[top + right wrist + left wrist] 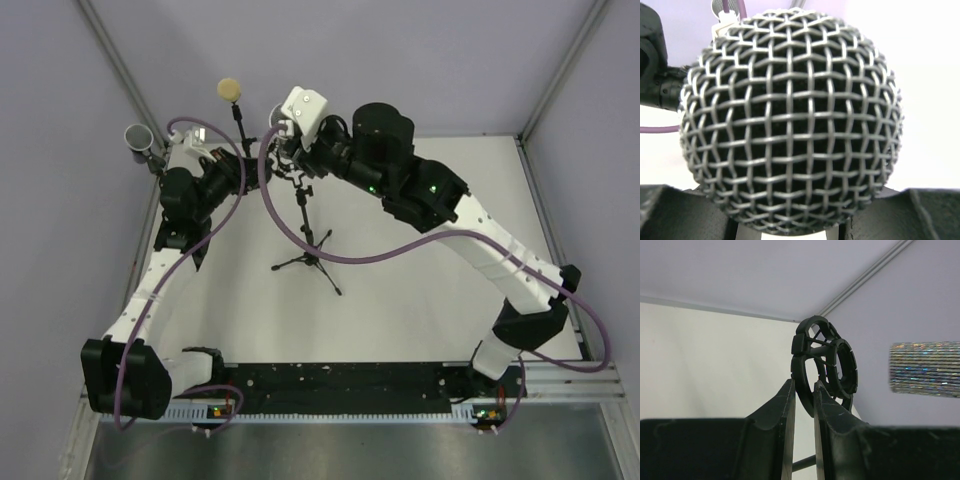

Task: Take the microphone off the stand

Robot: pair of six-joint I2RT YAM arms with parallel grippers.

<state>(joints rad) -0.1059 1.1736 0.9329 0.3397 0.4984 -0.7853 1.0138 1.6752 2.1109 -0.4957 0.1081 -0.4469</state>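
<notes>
The left fingers [775, 425] are almost closed, clenched on the lower rim of the black ring clip [822, 362] at the top of the stand [303, 225]. Only a thin gap shows between them, and the rim sits in it. To the right of the clip and apart from it, the glittery handle [925, 369] of the microphone lies level in the air. The right fingers [920, 210] stand part-way open on either side of the microphone [790, 125], just under its wire-mesh head, grasping it. The microphone is thus outside the clip, held above the far part of the table beside the stand's top.

The table [420, 300] is white and plain, and the stand's tripod feet rest on it near the middle. At the far left a grey tube [140, 140] rises beside the left arm. Right of it a beige ball [230, 88] tops a thin rod. Purple cables [380, 255] loop over the table. Pale lilac walls [420, 60] close it in, with metal rails [560, 70] in the corners, and a black strip [340, 378] runs along the near edge.

From above, both pairs of fingers and the clip are lost in the dark cluster of wrists, but the microphone's round grey head can be picked out there. The handle's right end is cut off by the frame edge. Where the right fingers meet the microphone is hidden behind its head. What the grey tube is cannot be told.
</notes>
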